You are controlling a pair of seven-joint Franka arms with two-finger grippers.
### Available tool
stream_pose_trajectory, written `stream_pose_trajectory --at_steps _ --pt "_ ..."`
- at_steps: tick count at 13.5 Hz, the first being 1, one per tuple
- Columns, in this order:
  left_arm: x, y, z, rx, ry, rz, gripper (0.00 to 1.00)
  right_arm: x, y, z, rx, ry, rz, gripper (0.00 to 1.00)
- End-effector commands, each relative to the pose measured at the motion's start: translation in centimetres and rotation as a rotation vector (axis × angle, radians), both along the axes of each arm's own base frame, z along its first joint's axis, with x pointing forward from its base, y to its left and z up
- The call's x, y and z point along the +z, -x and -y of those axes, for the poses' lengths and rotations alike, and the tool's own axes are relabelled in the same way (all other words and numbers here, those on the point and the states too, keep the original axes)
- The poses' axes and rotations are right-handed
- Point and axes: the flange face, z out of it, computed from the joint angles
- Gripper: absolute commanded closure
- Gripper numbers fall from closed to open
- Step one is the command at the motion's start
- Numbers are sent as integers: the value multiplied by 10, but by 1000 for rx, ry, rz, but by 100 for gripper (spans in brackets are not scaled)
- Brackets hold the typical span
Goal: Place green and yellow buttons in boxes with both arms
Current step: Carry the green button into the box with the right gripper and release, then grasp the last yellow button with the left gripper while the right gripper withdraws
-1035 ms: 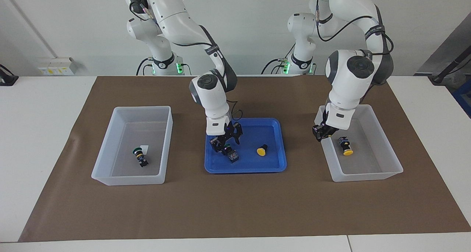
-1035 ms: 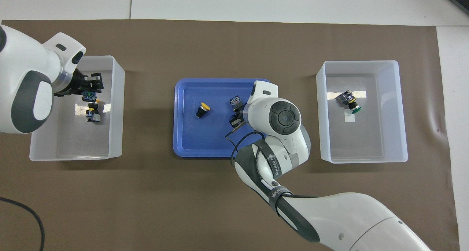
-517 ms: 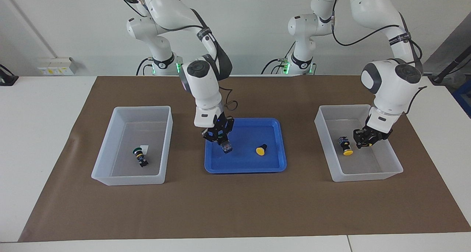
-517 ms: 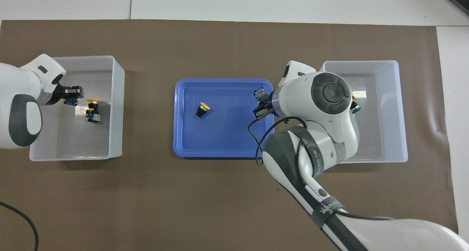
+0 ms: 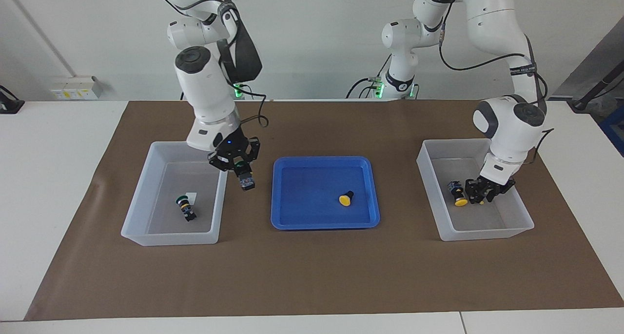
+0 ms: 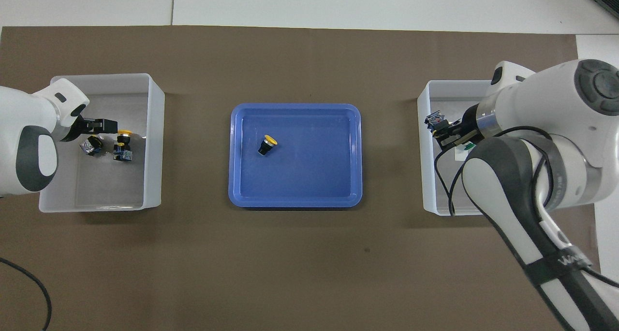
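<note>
Facing view alone shows right gripper (image 5: 237, 168) clamping green button (image 5: 245, 180) above box (image 5: 146, 178) wall; left gripper (image 6: 103, 126) grip unreadable, over box (image 6: 154, 142) beside yellow button (image 6: 123, 145).

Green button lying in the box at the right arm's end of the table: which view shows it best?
The facing view: the green button lies in plain sight on the floor of the box, beside a white label. In the overhead view the right arm covers nearly all of it; only a green sliver shows.
</note>
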Motion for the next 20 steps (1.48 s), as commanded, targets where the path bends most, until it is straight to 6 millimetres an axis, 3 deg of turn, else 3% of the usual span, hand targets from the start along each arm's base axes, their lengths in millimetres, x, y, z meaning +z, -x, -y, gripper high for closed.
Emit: stream_pose_trajectory --at_steps 1,4,6,9,10,12,15,18,20 --pt "62 -9 34 -32 -3 -93 0 -26 17 41 95 9 -18 100" --pt "91 -3 100 61 5 -119 0 -78 31 79 147 25 34 99" --pt "89 4 152 177 18 -103 0 -98 41 85 151 27 23 89" --pt "75 28 224 344 62 -51 0 -108 48 80 148 27 11 69" --pt "65 39 246 411 98 -10 0 -107 46 80 149 29 23 56" --pt "41 62 282 525 147 21 1 -107 46 80 147 29 23 0" --pt "17 77 315 689 233 68 2 -98 38 84 130 28 31 0" --pt "-14 81 350 801 319 97 2 -56 24 83 40 24 87 0" --pt "-33 80 363 846 373 116 2 -28 17 80 -56 21 112 0"
